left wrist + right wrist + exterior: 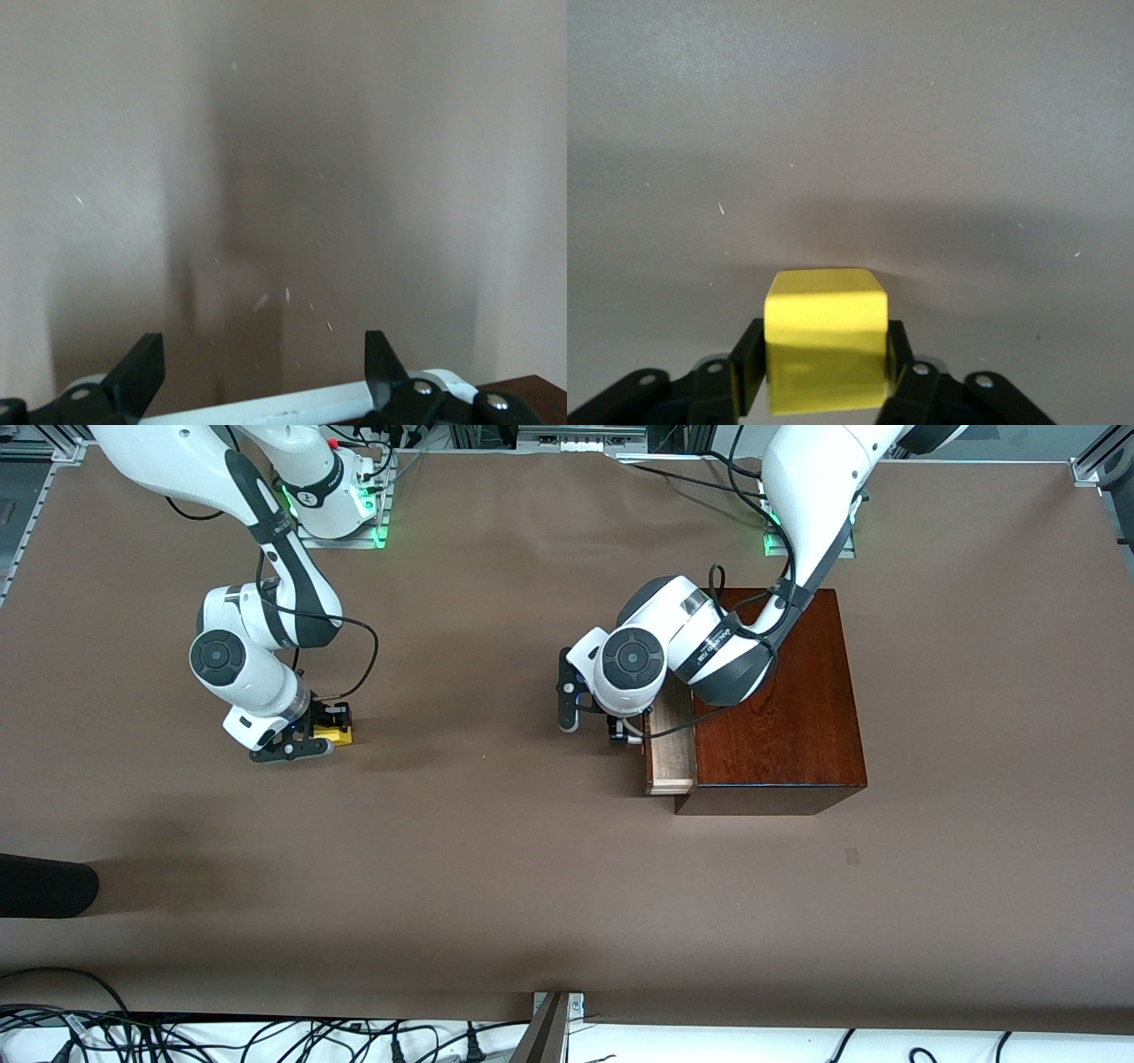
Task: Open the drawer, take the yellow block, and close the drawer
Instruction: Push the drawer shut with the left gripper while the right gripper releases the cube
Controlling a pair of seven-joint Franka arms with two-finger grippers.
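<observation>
**Yellow block in my right fingers, drawer partly out**

Brown matte covering spreads across the whole table (496,850), and both of my arms reach down onto it from their bases.

Biggest thing on it is the glossy mahogany box (780,708), sitting toward my left arm's end of the table. Its drawer (671,753) stands pulled out a little from the side that faces my right arm's end, so a narrow strip of the pale wood lining shows. The white bar handle (283,405) runs across the edge of my left wrist view, with a corner of the dark drawer front beside it.

My left gripper (592,713) is low, right at the drawer front. Its fingers (142,372) are spread wide, one on each side of the handle's length, and I cannot tell whether they touch it.

My right gripper (306,742) is down near the tabletop toward my right arm's end, well apart from the box. Its fingers (749,363) are pressed against two opposite faces of the yellow block (826,352), holding it between them. In the front view the yellow block (337,733) shows just past the fingertips, close to the brown covering; I cannot tell whether it rests on the surface or hangs just above it.
</observation>
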